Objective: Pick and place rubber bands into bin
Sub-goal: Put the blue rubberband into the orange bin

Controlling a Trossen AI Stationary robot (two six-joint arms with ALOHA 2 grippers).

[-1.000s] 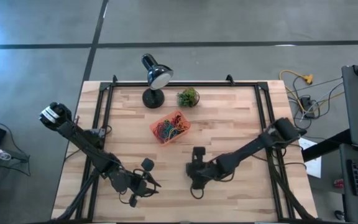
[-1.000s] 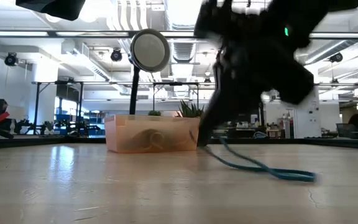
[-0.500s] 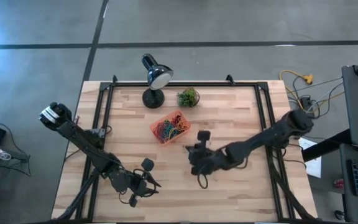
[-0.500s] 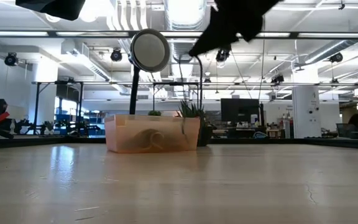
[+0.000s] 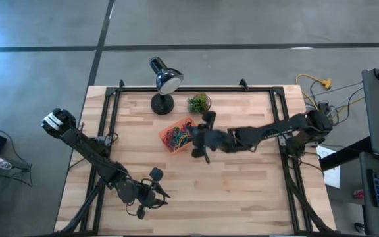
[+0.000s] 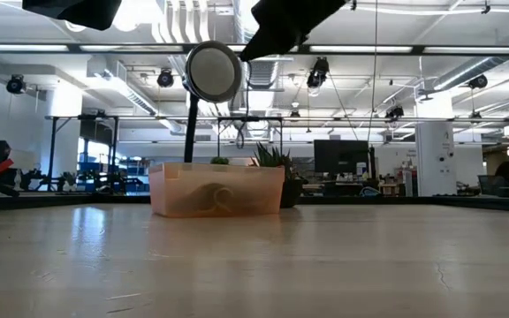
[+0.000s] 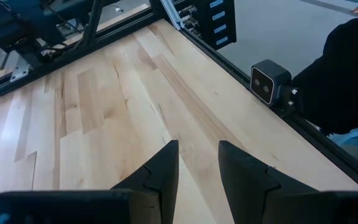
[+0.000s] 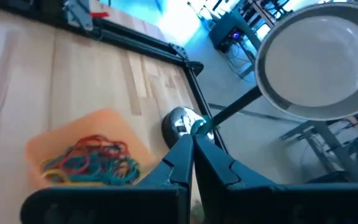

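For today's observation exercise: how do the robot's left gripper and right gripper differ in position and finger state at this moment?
The left gripper waits low near the table's front-left edge; the right gripper reaches out beside the bin of rubber bands. The left gripper's fingers stand apart with nothing between them; the right gripper's fingers are pressed shut. Both are dark two-finger grippers.

- bin (image 5: 191,124): small shallow orange-red plastic tray, sits flat on the wood table, turned at an angle, toward the far side near the middle; walls look translucent in the low view (image 6: 166,199)
- rubber bands (image 5: 176,136): tangled heap inside the bin, red, green, yellow, blue loops (image 8: 89,162)
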